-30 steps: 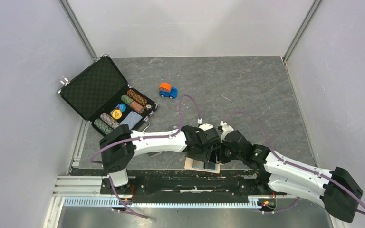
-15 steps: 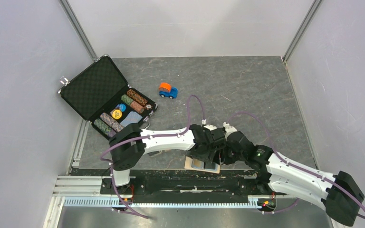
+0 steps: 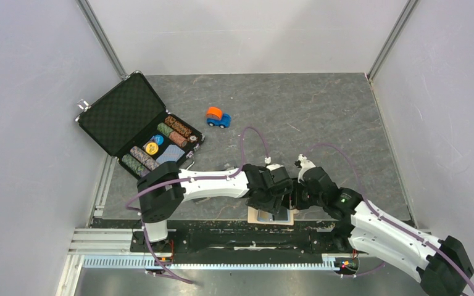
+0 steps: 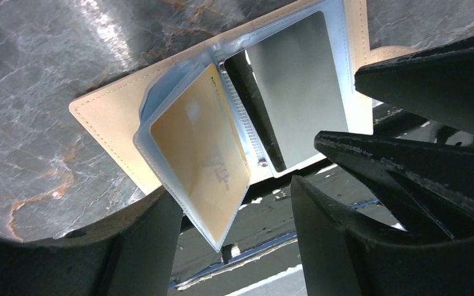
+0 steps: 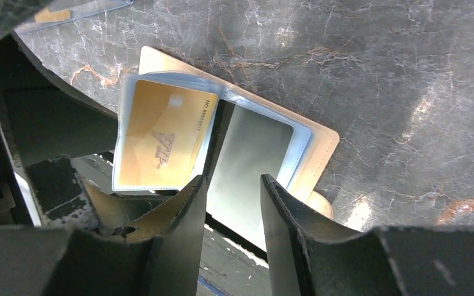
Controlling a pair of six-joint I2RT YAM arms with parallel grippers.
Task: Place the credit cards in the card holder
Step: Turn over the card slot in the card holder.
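Note:
The beige card holder (image 3: 271,216) lies open at the table's near edge, its clear inner sleeves fanned out (image 4: 102,114) (image 5: 324,148). A gold credit card (image 4: 200,148) (image 5: 160,142) sits inside the left sleeve. The right sleeve (image 5: 253,160) looks grey and glary, so its contents cannot be made out. My left gripper (image 4: 237,237) (image 3: 276,198) hovers open over the holder, with the gold card's sleeve corner dipping between its fingers. My right gripper (image 5: 233,213) (image 3: 294,201) is open just above the grey sleeve's near edge, close beside the left one.
An open black chip case (image 3: 139,126) with poker chips stands at the back left. A small orange and blue toy car (image 3: 218,116) is behind the arms. A metal rail (image 3: 222,259) runs just below the table edge under the holder.
Both grippers and the card holder have shifted slightly right along the near edge. The left jaws stand a little wider than a second ago.

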